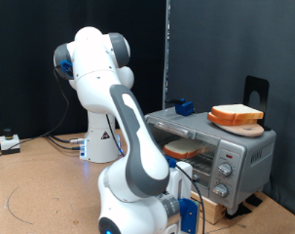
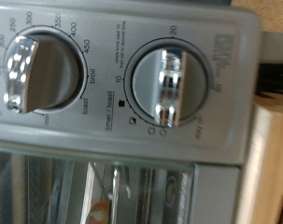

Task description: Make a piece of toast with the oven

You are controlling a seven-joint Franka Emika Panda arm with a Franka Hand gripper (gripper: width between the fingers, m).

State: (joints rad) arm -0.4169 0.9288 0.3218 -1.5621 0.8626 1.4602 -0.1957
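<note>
Low at the exterior view's bottom, just in front of the oven (image 1: 213,146), the claw (image 1: 189,213) hangs beside the knob panel; whether its fingers are spread or pressed together cannot be told from either view. The oven is a boxy silver-grey unit with a glass door, sitting on a wooden base (image 1: 230,207) on the table (image 1: 35,185).

Behind the glass, up and away from the claw, a piece of toast (image 1: 187,149) lies on the rack: a pale, flat slice with a golden-brown crust. On the oven's roof, further toward the exterior view's right, a round wooden board (image 1: 237,123) carries two more slices. A small blue object (image 1: 183,106) sits at the roof's far edge.

In the wrist view the claw itself does not show; the control panel fills the picture close up. The temperature knob (image 2: 25,75) is ringed with numbers, of which 200, 300, 350, 400 and 450 can be read, along with "toast" and "broil". Beside it the timer knob (image 2: 169,82), shiny and ribbed, has "10" and "20" around it and a label reading "timer / toast". The glass door (image 2: 104,191) and part of the rack show next to the knobs.
</note>
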